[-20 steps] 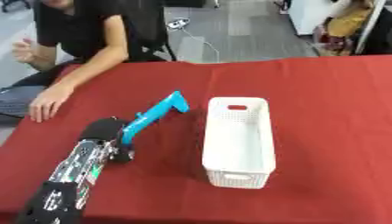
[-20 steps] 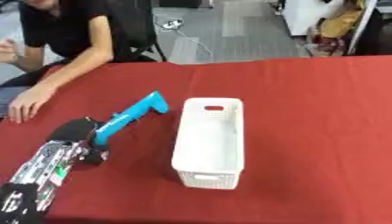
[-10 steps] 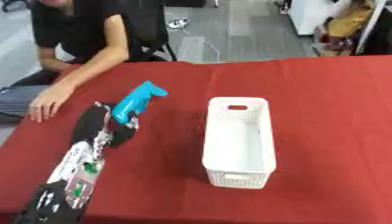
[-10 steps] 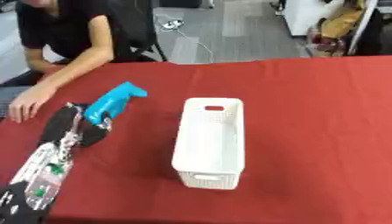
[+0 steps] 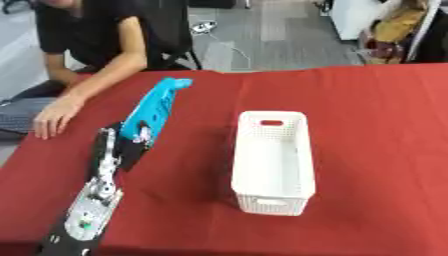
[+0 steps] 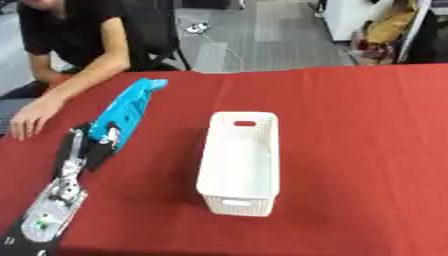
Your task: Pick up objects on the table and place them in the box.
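One long blue thing [image 5: 154, 106], well to the left of the white box [image 5: 268, 205]. Shaped like a thick stick, with a small bend at its far tip. Slants from near-left to far-right, so its far tip points past the far end of the box. Not touching the box; a wide strip of red table [image 5: 376, 125] between the two.

Held at its near end by the left hand [image 5: 121, 146], also left of the box. Fingers curled and clamped on that near end of the blue thing. Most of the blue thing sticking out past the hand, away from the robot. Hard to tell if it touches the red cloth or hangs just over it.

Left arm [image 5: 87, 215], black and silver, reaching in from the lower left corner, left of the near end of the box.

Box standing upright on the red table, long and thin, open side up. Small slot [image 5: 271, 122] in its far wall and another slot [image 5: 269, 202] in its near wall. Tiny holes all over its walls.
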Robot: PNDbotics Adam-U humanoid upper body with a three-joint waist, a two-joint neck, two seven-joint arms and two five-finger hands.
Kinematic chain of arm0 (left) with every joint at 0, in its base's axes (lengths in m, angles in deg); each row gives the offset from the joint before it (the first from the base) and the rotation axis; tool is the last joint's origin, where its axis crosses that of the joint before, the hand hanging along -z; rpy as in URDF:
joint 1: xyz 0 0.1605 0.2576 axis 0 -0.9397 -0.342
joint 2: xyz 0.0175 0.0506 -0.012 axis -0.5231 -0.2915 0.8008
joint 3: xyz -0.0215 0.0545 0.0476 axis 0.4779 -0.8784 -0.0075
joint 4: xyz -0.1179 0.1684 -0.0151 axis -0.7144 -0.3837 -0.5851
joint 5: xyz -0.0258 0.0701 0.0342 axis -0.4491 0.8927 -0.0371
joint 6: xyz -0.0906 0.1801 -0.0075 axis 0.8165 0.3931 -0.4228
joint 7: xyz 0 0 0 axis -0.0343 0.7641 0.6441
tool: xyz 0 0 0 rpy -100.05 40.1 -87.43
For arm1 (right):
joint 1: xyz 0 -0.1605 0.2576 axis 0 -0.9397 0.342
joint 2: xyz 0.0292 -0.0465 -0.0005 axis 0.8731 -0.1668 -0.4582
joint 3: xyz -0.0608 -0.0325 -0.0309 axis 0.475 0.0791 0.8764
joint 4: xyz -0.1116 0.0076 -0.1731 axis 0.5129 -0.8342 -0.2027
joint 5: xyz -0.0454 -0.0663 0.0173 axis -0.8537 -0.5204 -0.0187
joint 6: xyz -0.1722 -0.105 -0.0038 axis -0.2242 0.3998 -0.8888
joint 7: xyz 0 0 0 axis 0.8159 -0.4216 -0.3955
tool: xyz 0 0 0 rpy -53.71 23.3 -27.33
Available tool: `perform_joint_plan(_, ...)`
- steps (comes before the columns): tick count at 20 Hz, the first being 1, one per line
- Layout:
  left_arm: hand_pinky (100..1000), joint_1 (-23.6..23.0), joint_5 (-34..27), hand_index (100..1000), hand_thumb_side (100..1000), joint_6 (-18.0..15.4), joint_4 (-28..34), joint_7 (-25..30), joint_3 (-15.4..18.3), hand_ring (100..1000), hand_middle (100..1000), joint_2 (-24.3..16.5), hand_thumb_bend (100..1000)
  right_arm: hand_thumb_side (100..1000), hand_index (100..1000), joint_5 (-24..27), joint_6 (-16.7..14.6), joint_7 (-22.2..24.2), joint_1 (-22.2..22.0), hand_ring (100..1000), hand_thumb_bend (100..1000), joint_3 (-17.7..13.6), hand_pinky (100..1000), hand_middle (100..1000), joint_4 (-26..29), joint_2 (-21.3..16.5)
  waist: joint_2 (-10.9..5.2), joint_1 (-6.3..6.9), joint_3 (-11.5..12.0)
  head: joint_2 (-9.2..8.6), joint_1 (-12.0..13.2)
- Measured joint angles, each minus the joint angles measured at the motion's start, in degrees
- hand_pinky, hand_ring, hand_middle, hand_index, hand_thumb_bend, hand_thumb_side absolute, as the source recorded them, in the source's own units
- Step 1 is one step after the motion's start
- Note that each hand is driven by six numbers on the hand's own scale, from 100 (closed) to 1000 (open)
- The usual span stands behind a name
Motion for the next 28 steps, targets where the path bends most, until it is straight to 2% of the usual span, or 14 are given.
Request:
perform_joint_plan(3,100,0.0,-3.8,121,482,-1.5,0.0,-0.4,-0.4,100,100,0.0,100,920,995,0.0,0.0,0.0,0.0,878,100,0.0,814,863,0.0,0.0,0.0,0.0,0.0,0.0,0.0)
perform_joint_plan(6,100,0.0,-11.6,120,416,-4.2,0.3,0.2,-1.5,100,100,0.0,100,919,995,0.0,0.0,0.0,0.0,878,100,0.0,814,863,0.0,0.0,0.03,0.0,-0.1,0.0,0.0)
perform_joint_plan(10,100,0.3,-24.7,120,428,-8.0,1.2,2.2,-3.3,100,100,0.1,100,919,995,0.0,0.0,0.1,0.0,878,100,0.0,814,863,0.0,0.0,0.11,0.0,-0.2,0.0,0.1)
perform_joint_plan(13,100,0.4,-30.9,120,429,-9.4,1.8,3.6,-4.0,100,100,0.0,100,919,996,0.0,0.0,0.1,0.0,879,100,0.0,814,863,0.0,0.0,0.11,0.0,-0.2,0.0,0.1)
perform_joint_plan(19,100,0.4,-34.2,120,431,-10.1,2.3,5.1,-4.6,100,100,0.0,100,918,996,0.0,0.0,0.1,0.0,879,100,0.0,814,863,0.0,0.0,0.11,0.0,-0.2,0.0,0.1)
perform_joint_plan(27,100,0.6,-33.7,121,429,-9.6,4.5,7.3,-5.4,100,100,0.0,100,918,996,0.0,0.2,0.3,0.0,879,100,0.0,814,863,0.0,0.0,0.11,0.0,-0.2,0.0,0.1)
perform_joint_plan(28,100,0.8,-33.1,122,461,-9.4,4.9,7.9,-5.6,100,100,0.0,100,918,996,0.0,0.2,0.3,0.0,879,100,0.0,814,863,0.0,0.0,0.11,0.0,-0.2,0.0,0.3)
